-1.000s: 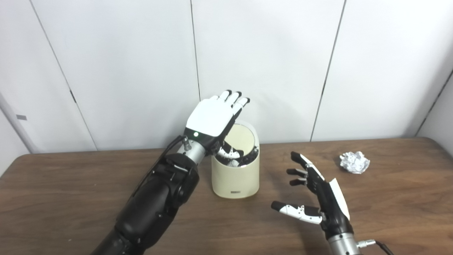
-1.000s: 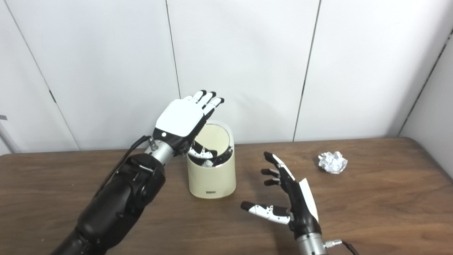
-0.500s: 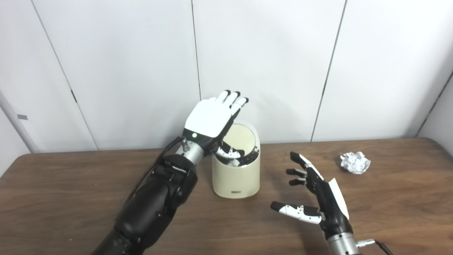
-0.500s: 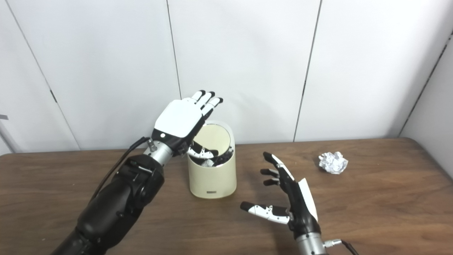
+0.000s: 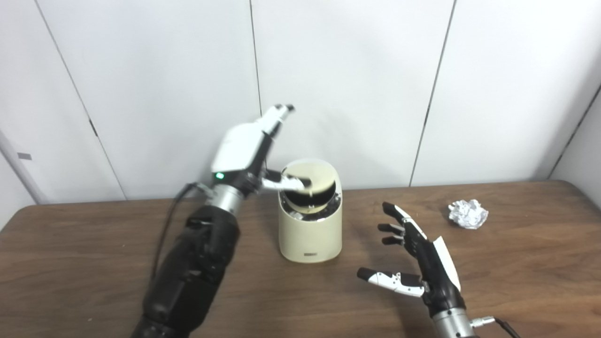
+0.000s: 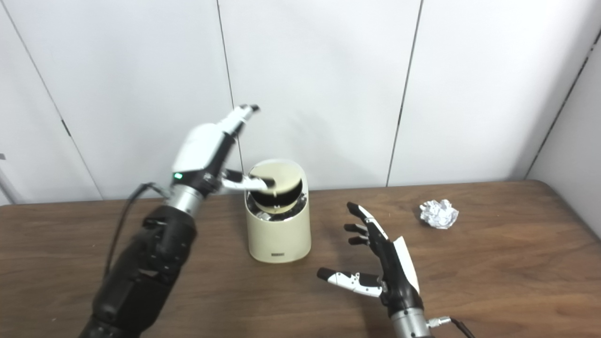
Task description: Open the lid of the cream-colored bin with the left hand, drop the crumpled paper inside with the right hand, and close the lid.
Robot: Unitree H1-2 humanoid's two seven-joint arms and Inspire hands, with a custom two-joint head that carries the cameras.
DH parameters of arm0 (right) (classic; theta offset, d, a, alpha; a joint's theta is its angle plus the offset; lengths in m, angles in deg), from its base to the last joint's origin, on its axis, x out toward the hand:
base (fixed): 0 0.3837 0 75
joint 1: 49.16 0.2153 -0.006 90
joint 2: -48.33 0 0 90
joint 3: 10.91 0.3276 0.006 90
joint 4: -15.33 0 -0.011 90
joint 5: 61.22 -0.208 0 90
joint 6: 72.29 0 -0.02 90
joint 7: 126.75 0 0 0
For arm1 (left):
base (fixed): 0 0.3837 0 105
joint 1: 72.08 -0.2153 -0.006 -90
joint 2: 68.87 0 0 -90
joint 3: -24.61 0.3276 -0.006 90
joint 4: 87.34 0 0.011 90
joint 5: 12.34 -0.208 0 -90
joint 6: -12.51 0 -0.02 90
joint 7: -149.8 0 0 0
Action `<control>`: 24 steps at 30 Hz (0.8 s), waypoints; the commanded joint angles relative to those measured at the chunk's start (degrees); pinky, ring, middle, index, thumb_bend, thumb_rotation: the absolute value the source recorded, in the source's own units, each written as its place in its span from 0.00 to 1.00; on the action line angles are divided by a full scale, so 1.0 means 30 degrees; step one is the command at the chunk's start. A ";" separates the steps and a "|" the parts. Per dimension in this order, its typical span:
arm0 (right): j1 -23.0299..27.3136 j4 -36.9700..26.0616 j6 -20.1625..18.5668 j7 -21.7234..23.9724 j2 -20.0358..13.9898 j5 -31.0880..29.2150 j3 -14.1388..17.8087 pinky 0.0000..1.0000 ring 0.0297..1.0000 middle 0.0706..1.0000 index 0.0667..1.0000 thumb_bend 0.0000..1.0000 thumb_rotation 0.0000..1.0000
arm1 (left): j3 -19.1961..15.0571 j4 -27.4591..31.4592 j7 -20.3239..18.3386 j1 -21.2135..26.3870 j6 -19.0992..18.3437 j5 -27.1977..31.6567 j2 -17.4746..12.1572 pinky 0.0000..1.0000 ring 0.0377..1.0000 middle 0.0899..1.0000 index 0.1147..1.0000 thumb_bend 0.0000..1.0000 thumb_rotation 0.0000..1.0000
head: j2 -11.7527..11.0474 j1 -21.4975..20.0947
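The cream-colored bin (image 5: 310, 234) stands on the wooden table (image 5: 94, 263) near the back wall. Its round lid (image 5: 313, 179) is tilted, partly raised, with a dark gap under its front edge. My left hand (image 5: 244, 148) is up and to the left of the bin, fingers straight and pointing upward. Its thumb (image 5: 284, 183) reaches across to the lid's left edge. My right hand (image 5: 415, 258) is open and empty, held just above the table to the right of the bin. The crumpled paper (image 5: 468, 213) lies on the table at the far right, apart from both hands.
White wall panels (image 5: 352, 70) stand close behind the bin. A cable (image 5: 497, 321) runs from my right wrist at the bottom edge. The table's right end (image 6: 563, 206) lies just past the paper.
My left hand has lifted and turned edge-on, moving left off the bin's opening. The lid has risen from closed to a partly raised tilt. The right hand and the paper have stayed put.
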 commanded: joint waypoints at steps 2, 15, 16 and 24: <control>0.0397 -0.0514 0.0476 -0.0052 -0.0080 0.0065 -0.0060 0.68 0.77 0.88 0.86 0.78 0.26 | -0.1164 0.0694 0.0815 0.0472 0.0368 0.1699 0.0431 0.67 0.84 0.88 0.93 0.82 0.15 | 0.0029 -0.0022; 0.0327 -0.0549 0.0486 0.0021 -0.0143 -0.0011 -0.0080 0.67 0.76 0.87 0.86 0.78 0.25 | -0.4030 0.2967 -0.0310 -0.2408 -0.1065 0.8178 0.1256 0.78 0.87 0.88 0.87 0.70 0.21 | 0.0088 0.0076; 0.0325 -0.0538 0.0514 0.0039 -0.0153 -0.0050 -0.0085 0.67 0.77 0.88 0.86 0.77 0.25 | -0.4054 0.3202 -0.0555 -0.2644 -0.1155 0.8571 0.1209 0.76 0.85 0.86 0.85 0.69 0.21 | 0.0089 0.0078; 0.0311 -0.0532 0.0548 -0.0023 -0.0230 0.0030 -0.0049 0.66 0.76 0.87 0.86 0.77 0.25 | -0.3937 0.3809 -0.1868 -0.5021 0.1232 1.0942 0.0819 0.61 0.73 0.79 0.83 0.72 0.30 | 0.0148 0.0150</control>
